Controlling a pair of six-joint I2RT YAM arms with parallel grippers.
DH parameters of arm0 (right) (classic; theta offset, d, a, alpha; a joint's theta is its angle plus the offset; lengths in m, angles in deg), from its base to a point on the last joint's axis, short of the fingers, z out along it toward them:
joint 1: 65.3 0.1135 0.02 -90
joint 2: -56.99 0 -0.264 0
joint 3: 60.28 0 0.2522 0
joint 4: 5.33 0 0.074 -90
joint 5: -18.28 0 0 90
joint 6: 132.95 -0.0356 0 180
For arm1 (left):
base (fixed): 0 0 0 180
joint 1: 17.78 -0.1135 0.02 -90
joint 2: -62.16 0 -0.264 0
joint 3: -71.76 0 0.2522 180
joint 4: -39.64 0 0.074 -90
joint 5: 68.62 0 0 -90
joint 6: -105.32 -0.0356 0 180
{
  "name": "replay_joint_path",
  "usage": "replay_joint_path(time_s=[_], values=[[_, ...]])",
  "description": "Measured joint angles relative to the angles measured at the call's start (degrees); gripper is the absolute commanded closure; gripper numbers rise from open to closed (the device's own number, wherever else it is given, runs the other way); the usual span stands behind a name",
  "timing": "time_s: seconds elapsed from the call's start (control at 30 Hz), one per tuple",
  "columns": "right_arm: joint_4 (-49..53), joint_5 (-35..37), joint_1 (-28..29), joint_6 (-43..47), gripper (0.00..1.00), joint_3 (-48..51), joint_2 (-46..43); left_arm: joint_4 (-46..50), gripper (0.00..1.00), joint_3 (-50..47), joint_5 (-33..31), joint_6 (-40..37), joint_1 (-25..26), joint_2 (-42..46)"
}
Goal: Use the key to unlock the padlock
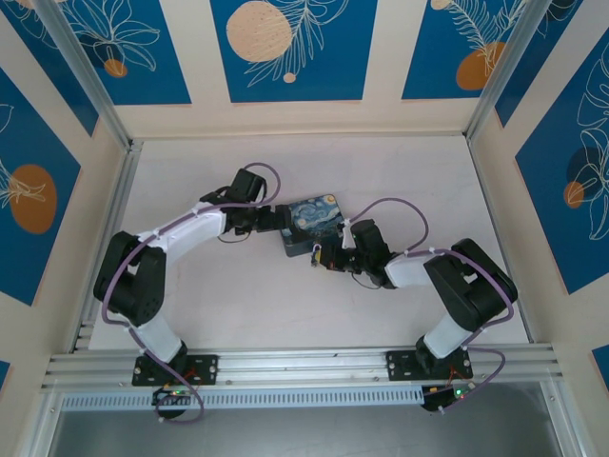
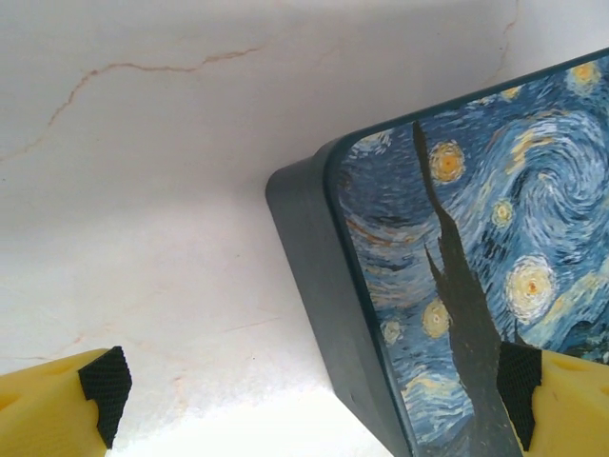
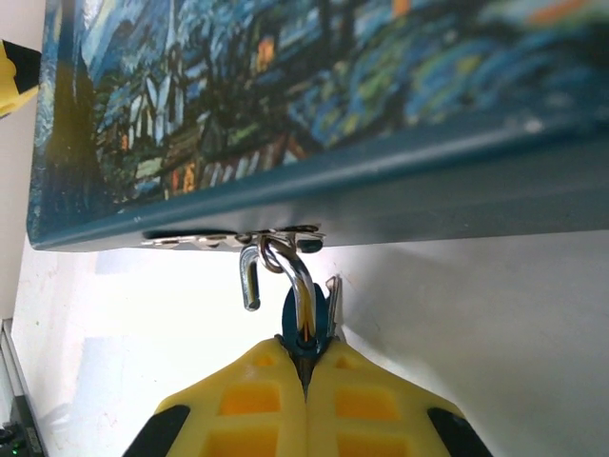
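Observation:
The padlock (image 3: 303, 326) has a small blue body and a silver shackle (image 3: 285, 268). It hangs from the metal hasp (image 3: 228, 238) on the front of the blue-and-yellow swirl-painted box (image 3: 314, 105). The shackle's free end hangs loose, out of the body. My right gripper (image 3: 306, 354) is shut on the padlock body. The key (image 3: 332, 303), a thin grey metal piece, sticks up beside the shackle at the fingertips. My left gripper (image 2: 314, 405) is open at the box's (image 2: 447, 248) other end, one finger (image 2: 105, 386) over the table, the other (image 2: 519, 376) over the lid.
The box (image 1: 312, 224) lies mid-table between my left gripper (image 1: 276, 221) and my right gripper (image 1: 325, 257). White tabletop (image 1: 381, 171) spreads around them. Blue-patterned walls and metal frame rails (image 1: 304, 362) enclose the workspace.

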Motion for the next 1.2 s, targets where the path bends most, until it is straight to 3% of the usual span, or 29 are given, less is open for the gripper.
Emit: replay_joint_path(time_s=[0.6,0.97,1.2], values=[[-8.8,0.2,-0.1,-15.2,1.00,5.6,0.9,-5.0,0.00,-4.4,-2.6,0.6,1.7,-0.7],[-8.8,0.8,-0.1,-19.2,1.00,5.6,0.6,-9.2,0.00,-7.3,-2.9,2.0,2.1,0.2],[-4.9,5.0,-0.2,-21.4,1.00,5.2,-2.0,-11.0,0.01,-7.9,-2.8,2.3,2.6,0.2]])
